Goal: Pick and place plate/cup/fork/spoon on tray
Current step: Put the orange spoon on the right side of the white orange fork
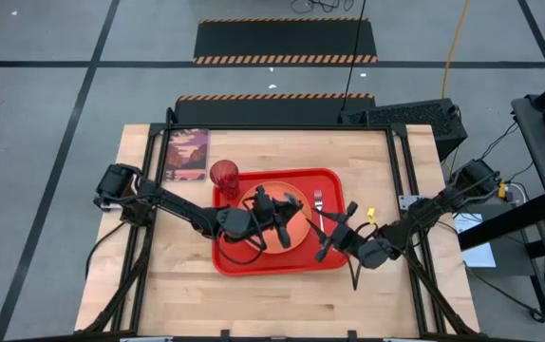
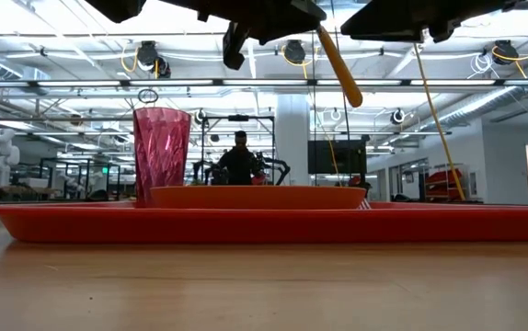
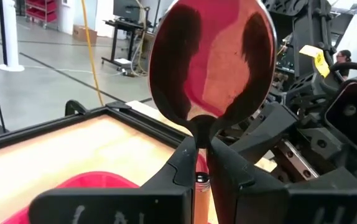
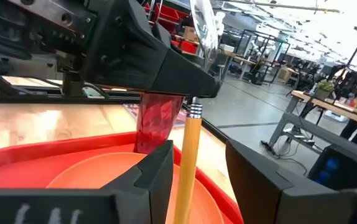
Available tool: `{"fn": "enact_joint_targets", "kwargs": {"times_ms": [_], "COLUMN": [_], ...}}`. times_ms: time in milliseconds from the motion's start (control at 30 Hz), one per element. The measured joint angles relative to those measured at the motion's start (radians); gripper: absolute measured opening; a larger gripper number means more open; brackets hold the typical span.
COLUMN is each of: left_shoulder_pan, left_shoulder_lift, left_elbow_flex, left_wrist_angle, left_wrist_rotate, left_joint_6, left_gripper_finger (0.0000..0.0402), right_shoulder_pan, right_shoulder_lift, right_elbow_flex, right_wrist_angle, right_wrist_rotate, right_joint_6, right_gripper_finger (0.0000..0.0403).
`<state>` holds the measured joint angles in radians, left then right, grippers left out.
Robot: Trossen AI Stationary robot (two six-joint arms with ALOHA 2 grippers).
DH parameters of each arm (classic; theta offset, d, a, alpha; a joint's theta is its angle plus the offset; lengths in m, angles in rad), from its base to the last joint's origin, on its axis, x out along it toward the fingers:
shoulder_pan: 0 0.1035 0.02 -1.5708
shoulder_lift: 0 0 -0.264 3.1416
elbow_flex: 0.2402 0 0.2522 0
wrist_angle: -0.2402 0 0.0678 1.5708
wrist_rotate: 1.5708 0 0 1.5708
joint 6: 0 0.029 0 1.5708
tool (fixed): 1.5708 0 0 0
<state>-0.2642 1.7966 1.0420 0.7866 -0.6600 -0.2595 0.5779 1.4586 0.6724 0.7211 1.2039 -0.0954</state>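
The red tray (image 1: 339, 258) lies mid-table with the orange plate (image 1: 296, 236) on it. The dark red cup (image 1: 224, 175) stands at the tray's far left corner. The fork (image 1: 317, 200) lies on the tray to the right of the plate. My left gripper (image 3: 202, 146) hovers level over the plate, shut on the spoon (image 3: 213, 59). The spoon's orange handle (image 4: 188, 155) hangs down between the open fingers of my right gripper (image 4: 197, 149), which is level over the tray's right part (image 1: 334, 231). I cannot tell whether those fingers touch the handle. My left gripper pinches the spoon's thin neck (image 3: 201, 127), just below the bowl, between its two fingertips. The fingers come at it level and lie across the spoon. The bowl stands up above the fingers. The handle (image 2: 338, 64) slants down below them, clear of the plate.
A picture book (image 1: 187, 154) lies at the table's far left, beyond the cup. Black frame rails (image 1: 401, 171) run along the table's sides. A person (image 2: 239, 158) stands far behind the table in the low view.
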Motion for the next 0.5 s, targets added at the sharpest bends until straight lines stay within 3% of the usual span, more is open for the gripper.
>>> {"fn": "enact_joint_targets", "kwargs": {"times_ms": [333, 500], "left_shoulder_pan": [-0.012, -0.016], "left_shoulder_lift": [0.0, 0.0], "left_elbow_flex": [0.0, 0.0], "left_wrist_angle": [-0.007, -0.008], "left_wrist_rotate": [0.004, 0.005], "left_joint_6": [-0.008, -0.007], "left_gripper_finger": [0.0023, 0.0023], "right_shoulder_pan": [-0.039, -0.112], "right_shoulder_lift": [0.001, 0.001], "right_elbow_flex": [0.01, 0.01], "right_wrist_angle": [-0.001, -0.002], "right_wrist_rotate": [-0.063, -0.266], "right_joint_6": [0.031, 0.086], "right_gripper_finger": [0.0141, 0.014]}}
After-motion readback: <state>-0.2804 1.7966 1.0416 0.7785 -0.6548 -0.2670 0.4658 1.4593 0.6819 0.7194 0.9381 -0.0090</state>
